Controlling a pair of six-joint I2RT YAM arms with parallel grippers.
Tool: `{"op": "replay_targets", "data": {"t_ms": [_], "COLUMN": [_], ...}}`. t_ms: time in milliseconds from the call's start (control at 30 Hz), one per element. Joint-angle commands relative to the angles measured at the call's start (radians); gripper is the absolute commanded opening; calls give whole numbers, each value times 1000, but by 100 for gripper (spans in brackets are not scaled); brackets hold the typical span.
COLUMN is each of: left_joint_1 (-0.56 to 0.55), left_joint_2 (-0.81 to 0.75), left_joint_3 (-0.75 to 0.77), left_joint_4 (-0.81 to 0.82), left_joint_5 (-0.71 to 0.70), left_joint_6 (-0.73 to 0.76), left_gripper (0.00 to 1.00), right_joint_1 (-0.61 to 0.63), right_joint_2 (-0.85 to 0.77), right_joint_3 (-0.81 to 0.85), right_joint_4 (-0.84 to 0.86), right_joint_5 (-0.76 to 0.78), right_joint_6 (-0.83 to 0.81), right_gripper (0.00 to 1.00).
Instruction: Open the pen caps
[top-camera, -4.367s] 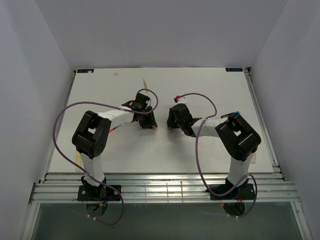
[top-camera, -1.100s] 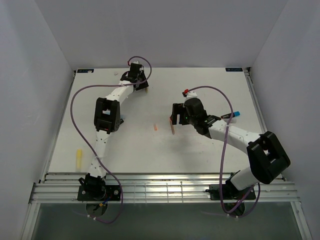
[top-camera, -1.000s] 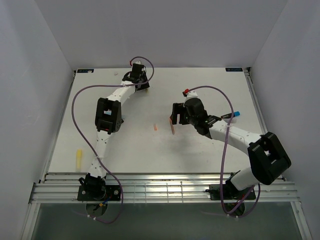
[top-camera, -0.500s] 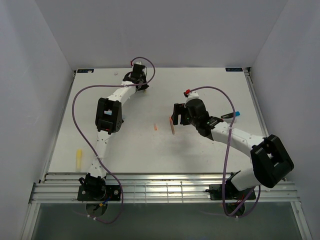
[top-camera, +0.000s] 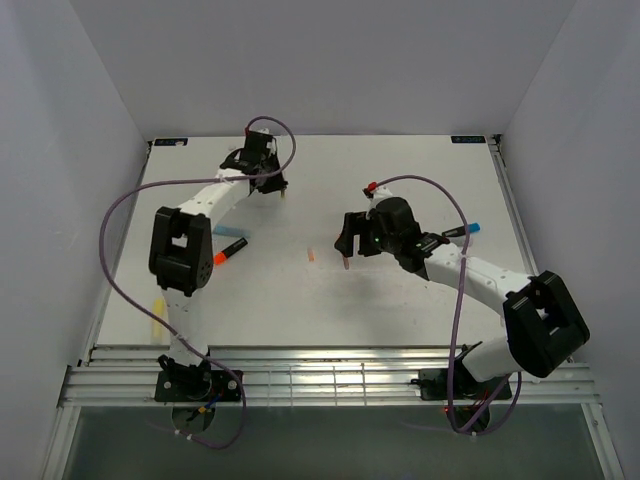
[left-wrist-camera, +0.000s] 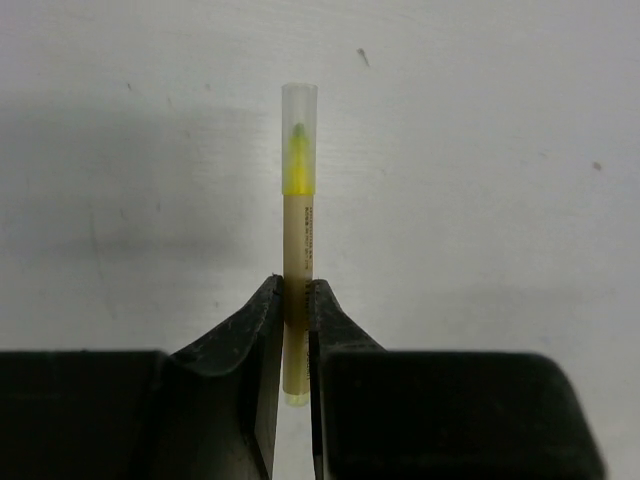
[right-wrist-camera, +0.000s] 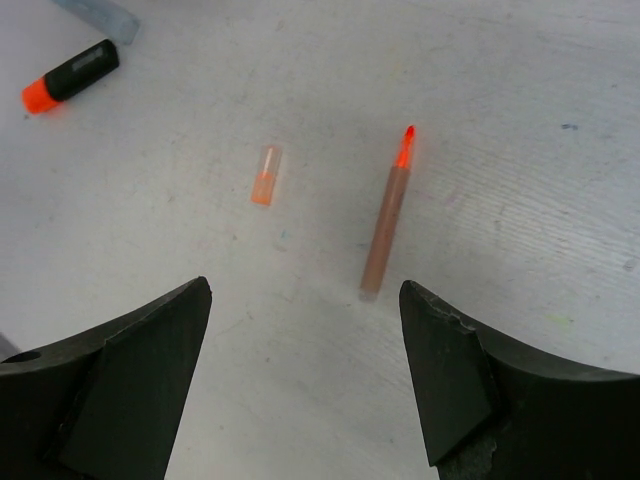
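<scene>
Two claws: left claw (left-wrist-camera: 295, 287) tight around yellow pen (left-wrist-camera: 298, 215), right claw (right-wrist-camera: 305, 288) wide apart.

We cannot read any word or number here with certainty. On the thin beige plastic pen with the yellow tip (left-wrist-camera: 298, 230) we see one line of very small dark print along the barrel, between the transparent plastic cap (left-wrist-camera: 299, 110) and the left gripper (left-wrist-camera: 295, 288) that pinches it, but the letters are too small to tell. The short black marker with the orange end (right-wrist-camera: 70, 77) bears a pale grey mark on its body, and two small dark stickers (top-camera: 170, 141) sit at the far corners of the white table (top-camera: 300, 300), all too blurred to read.
</scene>
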Motion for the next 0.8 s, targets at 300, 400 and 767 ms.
{"op": "replay_targets", "data": {"t_ms": [300,400,767], "left_joint_1": [-92,-135,-177], "left_joint_2": [-825,-920,-1032], "left_joint_3": [-965,-1031,-1128], "left_joint_4": [586,628,639], "left_joint_5": [530,510,492], "left_joint_6": [-282,-316,-331], "left_gripper": [0,0,0], "right_joint_1": [-5,-6,-9], "right_joint_2": [-161,-180,-123], "right_joint_3": [-224,-270,-379], "right_joint_4": [383,530,865], "right_joint_5": [-352,-392,-451], "right_joint_6": [325,406,652], "right_gripper": [74,69,62]}}
